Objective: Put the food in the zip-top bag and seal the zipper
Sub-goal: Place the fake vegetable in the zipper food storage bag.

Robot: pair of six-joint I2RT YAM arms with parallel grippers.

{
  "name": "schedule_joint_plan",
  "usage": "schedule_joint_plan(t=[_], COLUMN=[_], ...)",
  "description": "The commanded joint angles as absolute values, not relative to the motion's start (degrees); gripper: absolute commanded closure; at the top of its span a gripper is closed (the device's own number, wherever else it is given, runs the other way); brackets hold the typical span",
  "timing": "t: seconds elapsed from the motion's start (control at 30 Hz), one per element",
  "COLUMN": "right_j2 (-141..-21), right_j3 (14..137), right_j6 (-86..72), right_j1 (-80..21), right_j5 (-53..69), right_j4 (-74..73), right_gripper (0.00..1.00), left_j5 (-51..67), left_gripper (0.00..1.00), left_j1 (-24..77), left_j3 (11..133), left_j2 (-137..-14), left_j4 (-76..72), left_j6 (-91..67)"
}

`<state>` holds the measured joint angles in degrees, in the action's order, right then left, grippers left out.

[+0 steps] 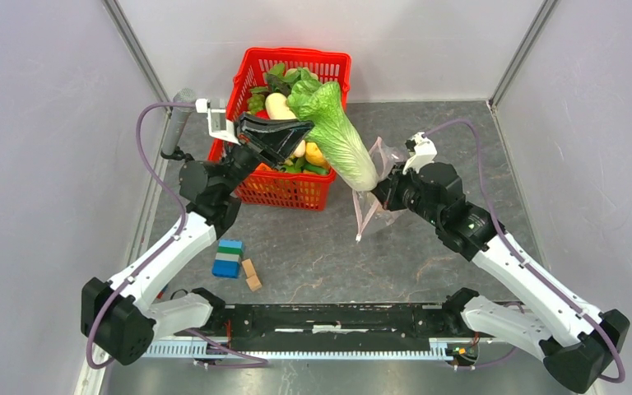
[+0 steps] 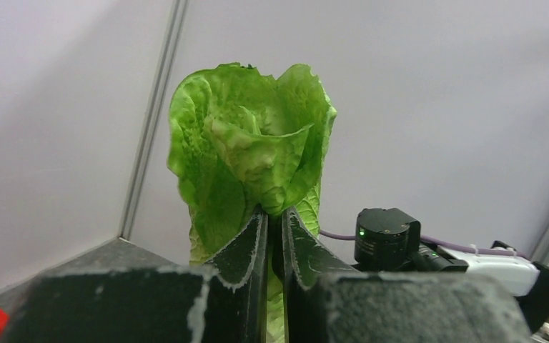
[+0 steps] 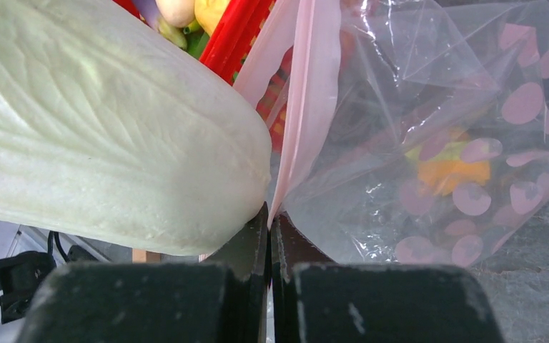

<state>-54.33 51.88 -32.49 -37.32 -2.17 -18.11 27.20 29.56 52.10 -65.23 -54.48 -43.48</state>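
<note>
Zipper [image 3: 307,93] in right claw [image 3: 270,216], wrist-view only

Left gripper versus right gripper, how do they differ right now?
The left gripper pinches the napa cabbage by its green leaves; the right gripper pinches the zip-top bag at its pink zipper. In the top view the left gripper sits over the red basket, the right gripper beside it, over the table. Both are shut on what they hold.
</note>
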Motion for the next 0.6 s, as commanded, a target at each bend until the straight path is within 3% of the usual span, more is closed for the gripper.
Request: schedule_joint_plan(t=[0.0, 0.57], right_j2=[-51.77, -49.26], right_j3=[53.88, 54.05], right_j6=[-32.28, -31.82], right_j1=[-37.66, -37.62], right_j5=[3.32, 7.84], right_j4=[-11.45, -11.34], right_gripper=[1.00, 1.00], left_j5=[25.34, 15.88], left_gripper=[0.98, 0.98], left_j1=[32.35, 35.59], left_j3=[51.30, 50.90], left_j2=[-65.31, -64.98], left_j4=[-45.81, -38.76], left_j6=[-33.54, -22.91])
